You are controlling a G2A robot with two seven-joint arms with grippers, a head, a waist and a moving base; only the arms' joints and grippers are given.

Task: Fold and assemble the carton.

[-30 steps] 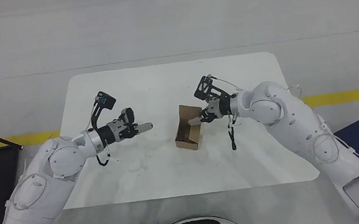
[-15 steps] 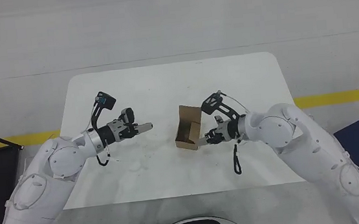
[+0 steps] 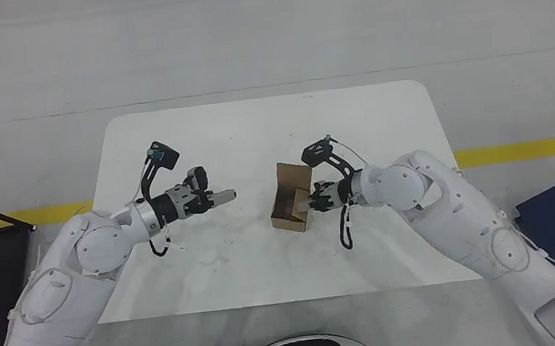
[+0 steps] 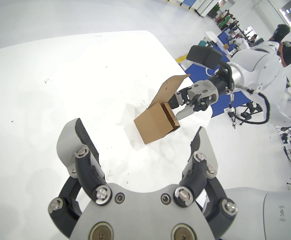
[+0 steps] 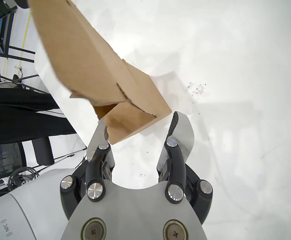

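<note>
At table (image 3: 253, 125) centre, carton (image 3: 289, 207) flap up — right claw (image 3: 311, 205) apart at its wall; left claw (image 3: 227, 194) apart, clear.

Bright, even overhead light washes the glossy white table (image 4: 68, 79) almost to glare. The small brown cardboard carton (image 4: 154, 125) casts only a soft, pale shadow on its side away from the right claw (image 4: 177, 109). The table's edge bows in both wrist views.

The right gripper (image 5: 138, 124) hangs low over the white tabletop (image 5: 227, 68), jaws spread around the near corner of a brown corrugated cardboard carton (image 5: 136, 95). One metal finger (image 5: 100, 134) seems to touch the rim of the carton's open end, while the other stands just beside the corner. The carton's long flap (image 5: 75, 52) is raised and blurred.
</note>
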